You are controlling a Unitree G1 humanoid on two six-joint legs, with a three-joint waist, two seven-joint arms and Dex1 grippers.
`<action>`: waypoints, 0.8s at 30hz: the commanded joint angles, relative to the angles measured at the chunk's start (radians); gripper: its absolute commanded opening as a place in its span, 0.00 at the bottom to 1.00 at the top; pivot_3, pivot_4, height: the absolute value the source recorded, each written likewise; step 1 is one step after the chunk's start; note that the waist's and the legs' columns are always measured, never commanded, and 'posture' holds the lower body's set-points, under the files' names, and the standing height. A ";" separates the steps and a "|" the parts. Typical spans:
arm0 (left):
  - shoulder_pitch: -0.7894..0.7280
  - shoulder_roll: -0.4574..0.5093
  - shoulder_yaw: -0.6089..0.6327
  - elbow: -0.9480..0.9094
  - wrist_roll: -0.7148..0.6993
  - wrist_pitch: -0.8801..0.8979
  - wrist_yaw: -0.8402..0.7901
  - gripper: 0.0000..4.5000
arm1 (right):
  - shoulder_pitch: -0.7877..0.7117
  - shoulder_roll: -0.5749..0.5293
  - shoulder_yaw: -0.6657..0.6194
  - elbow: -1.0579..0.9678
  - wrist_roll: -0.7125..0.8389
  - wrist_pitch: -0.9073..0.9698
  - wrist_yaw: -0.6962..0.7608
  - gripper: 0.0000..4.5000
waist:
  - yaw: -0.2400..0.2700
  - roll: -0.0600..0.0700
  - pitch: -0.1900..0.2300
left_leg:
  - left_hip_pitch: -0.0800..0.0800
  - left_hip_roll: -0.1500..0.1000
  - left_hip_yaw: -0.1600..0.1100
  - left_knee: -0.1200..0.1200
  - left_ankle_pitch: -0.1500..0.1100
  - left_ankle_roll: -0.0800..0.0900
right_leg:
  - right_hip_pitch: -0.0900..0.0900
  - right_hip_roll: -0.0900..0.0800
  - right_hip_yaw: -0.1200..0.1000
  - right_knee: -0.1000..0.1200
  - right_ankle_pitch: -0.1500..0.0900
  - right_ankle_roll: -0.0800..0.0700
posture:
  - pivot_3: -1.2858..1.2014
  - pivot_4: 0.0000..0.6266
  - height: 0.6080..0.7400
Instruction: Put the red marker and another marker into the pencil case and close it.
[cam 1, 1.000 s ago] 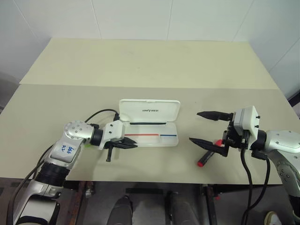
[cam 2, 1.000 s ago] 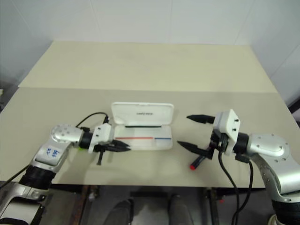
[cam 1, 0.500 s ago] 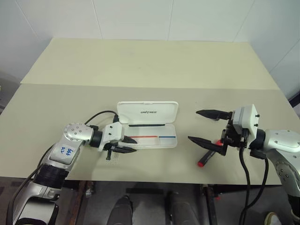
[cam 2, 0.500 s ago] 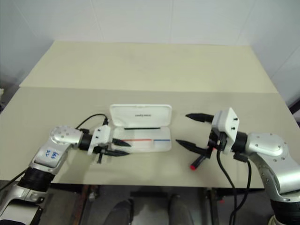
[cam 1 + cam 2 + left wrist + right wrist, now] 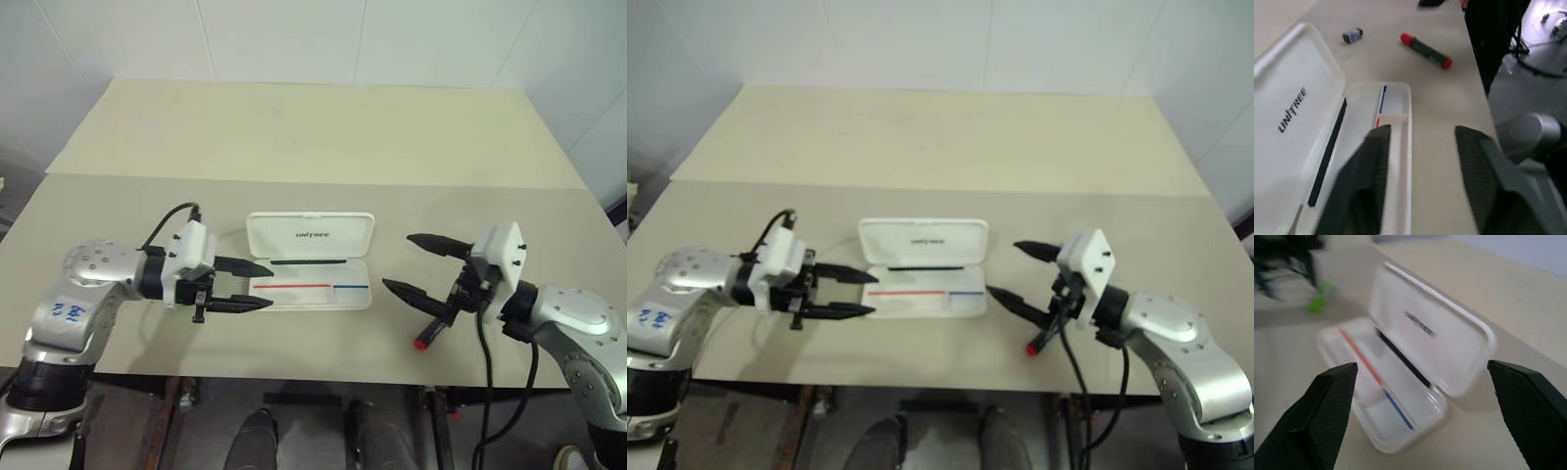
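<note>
Left claw risen, now open, empty, beside open pencil case, right claw agape

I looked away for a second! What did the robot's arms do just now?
The left gripper opened its jaws wide and lifted away from the table beside the pencil case, holding nothing. The right gripper stayed open above the red marker, which still lies on the table. The case stayed open.

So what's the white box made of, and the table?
The pencil case looks like hard glossy plastic: its tray is white, the lid milky and shiny. The table looks like a matte beige board, maybe laminate; no grain shows.
</note>
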 commanded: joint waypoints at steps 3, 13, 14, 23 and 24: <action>0.080 0.026 0.072 -0.106 -0.081 0.055 0.041 0.92 | 0.005 0.111 -0.097 -0.163 0.054 0.457 -0.414 1.00 | -0.001 -0.001 0.000 | 0.000 0.000 0.000 0.000 0.000 0.000 | 0.000 0.000 0.000 0.001 -0.001 -0.002 | 0.52 0.24 1.00; 0.051 -0.014 -0.005 -0.068 -0.047 0.009 0.061 1.00 | -0.030 0.447 -0.174 -0.326 -0.031 0.972 -0.721 1.00 | -0.001 -0.001 -0.001 | 0.001 0.000 0.001 -0.001 0.000 0.000 | -0.001 0.000 0.001 -0.001 -0.001 -0.003 | 0.52 0.24 1.00; 0.044 -0.017 -0.012 -0.059 -0.041 0.001 0.062 1.00 | -0.031 0.466 -0.184 -0.338 -0.042 1.002 -0.725 1.00 | -0.001 -0.001 -0.001 | 0.000 0.000 0.001 -0.001 0.000 0.000 | -0.001 0.000 0.001 -0.001 -0.001 -0.003 | 0.52 0.24 1.00; -0.016 -0.041 -0.072 0.012 -0.024 -0.050 0.034 1.00 | -0.011 0.514 -0.208 -0.405 -0.112 1.024 -0.753 1.00 | -0.003 -0.002 -0.001 | 0.000 0.000 0.001 -0.002 0.000 0.000 | -0.001 0.000 0.001 -0.003 -0.001 -0.003 | 0.52 0.24 1.00; -0.019 -0.045 -0.076 0.016 -0.023 -0.053 0.033 1.00 | -0.019 0.522 -0.205 -0.414 -0.117 1.024 -0.757 1.00 | -0.003 -0.001 -0.001 | 0.000 0.000 0.001 -0.002 0.000 0.000 | -0.001 0.000 0.001 -0.003 -0.001 -0.003 | 0.52 0.24 1.00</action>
